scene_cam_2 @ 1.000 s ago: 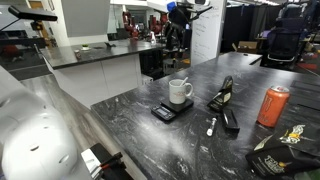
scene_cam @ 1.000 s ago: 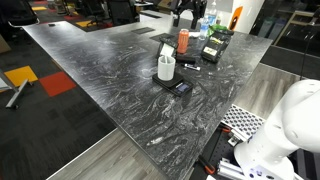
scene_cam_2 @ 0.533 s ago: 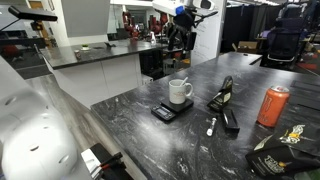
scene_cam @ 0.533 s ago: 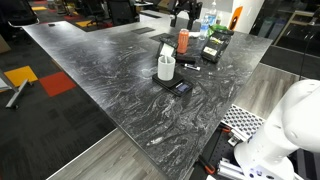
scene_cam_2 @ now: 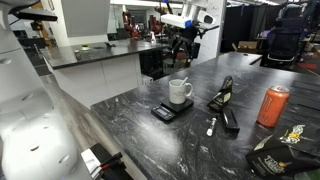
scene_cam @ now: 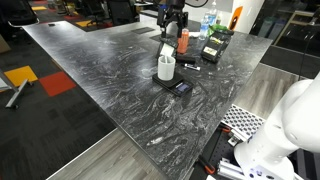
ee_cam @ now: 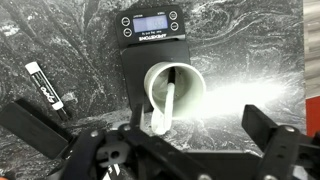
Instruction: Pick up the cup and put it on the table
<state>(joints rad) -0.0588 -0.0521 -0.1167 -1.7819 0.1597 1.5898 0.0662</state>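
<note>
The white cup (scene_cam: 166,68) with a handle stands on a small flat black scale (scene_cam: 179,87) on the dark marble table (scene_cam: 100,70). Both also show in an exterior view, the cup (scene_cam_2: 180,92) on the scale (scene_cam_2: 167,112) on the table (scene_cam_2: 180,150). My gripper (scene_cam: 172,22) hangs open and empty well above the cup, apart from it; it also shows in an exterior view (scene_cam_2: 184,35). In the wrist view the cup (ee_cam: 176,90) lies directly below, between my open fingers (ee_cam: 145,118), with the scale's display (ee_cam: 152,27) beyond it.
An orange-red can (scene_cam: 183,40) stands behind the cup, and to its side in an exterior view (scene_cam_2: 273,105). A white marker (ee_cam: 45,88) lies beside the scale. A black device (scene_cam_2: 222,97) and a dark snack bag (scene_cam_2: 285,150) lie nearby.
My gripper has come down and moved over toward the cup. The cup, scale and can have not moved.
</note>
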